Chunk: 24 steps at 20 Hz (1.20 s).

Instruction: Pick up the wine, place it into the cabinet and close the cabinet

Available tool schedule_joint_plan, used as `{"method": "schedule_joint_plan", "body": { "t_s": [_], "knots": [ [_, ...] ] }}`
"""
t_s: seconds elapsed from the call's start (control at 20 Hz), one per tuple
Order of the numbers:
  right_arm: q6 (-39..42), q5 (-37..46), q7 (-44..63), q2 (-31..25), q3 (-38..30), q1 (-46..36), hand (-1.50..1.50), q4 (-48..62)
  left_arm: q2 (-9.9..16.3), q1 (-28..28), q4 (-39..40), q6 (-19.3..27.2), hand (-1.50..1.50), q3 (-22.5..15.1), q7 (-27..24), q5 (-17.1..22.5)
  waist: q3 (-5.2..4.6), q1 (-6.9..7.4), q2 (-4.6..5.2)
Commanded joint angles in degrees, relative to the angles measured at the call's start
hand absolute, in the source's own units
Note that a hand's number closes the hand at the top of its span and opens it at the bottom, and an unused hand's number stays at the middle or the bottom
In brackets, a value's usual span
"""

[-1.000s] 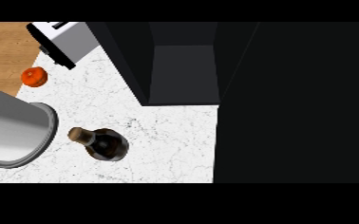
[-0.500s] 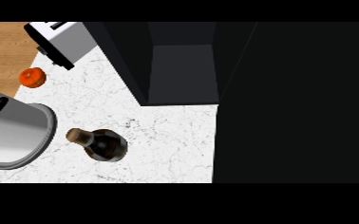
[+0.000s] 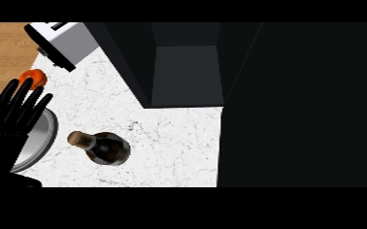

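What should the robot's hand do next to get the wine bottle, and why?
Probably the left hand should move right and down toward the wine bottle. The hand is open at the view's left edge, apart from the bottle, which stands untouched on the counter. The cabinet already stands open, so grasping comes first.

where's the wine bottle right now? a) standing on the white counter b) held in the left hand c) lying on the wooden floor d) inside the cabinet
a: the wine bottle stands on the white counter, below and left of the open cabinet, with the left hand apart from it, fingers straight.
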Motion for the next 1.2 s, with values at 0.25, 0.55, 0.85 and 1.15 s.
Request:
{"method": "schedule_joint_plan", "body": {
  "t_s": [0.25,0.55,0.85,1.15],
  "knots": [
    [1.3,-9.0,5.5,-1.3,-2.7,3.7,-1.50,-11.2,-1.6,-2.9,16.0,-2.1,-1.50,0.2,-13.4,-11.7,-0.01,0.42,-0.05],
    [5.0,-10.2,-1.2,-0.7,-4.6,5.2,-1.50,-4.5,-1.0,-6.0,31.0,-6.9,-1.50,-0.5,-21.9,-15.4,0.01,0.29,0.06],
    [5.2,-9.3,-1.3,0.4,-3.1,7.3,-1.50,-6.8,0.7,-8.0,42.6,-12.4,-1.50,-0.7,-27.9,-16.9,-0.04,0.07,0.07],
    [7.2,-10.1,-2.4,-0.9,-6.3,6.4,-1.50,-5.6,-1.0,-7.5,49.4,-17.3,-1.50,-3.5,-34.9,-19.6,-0.01,0.65,0.01]
  ]
}}
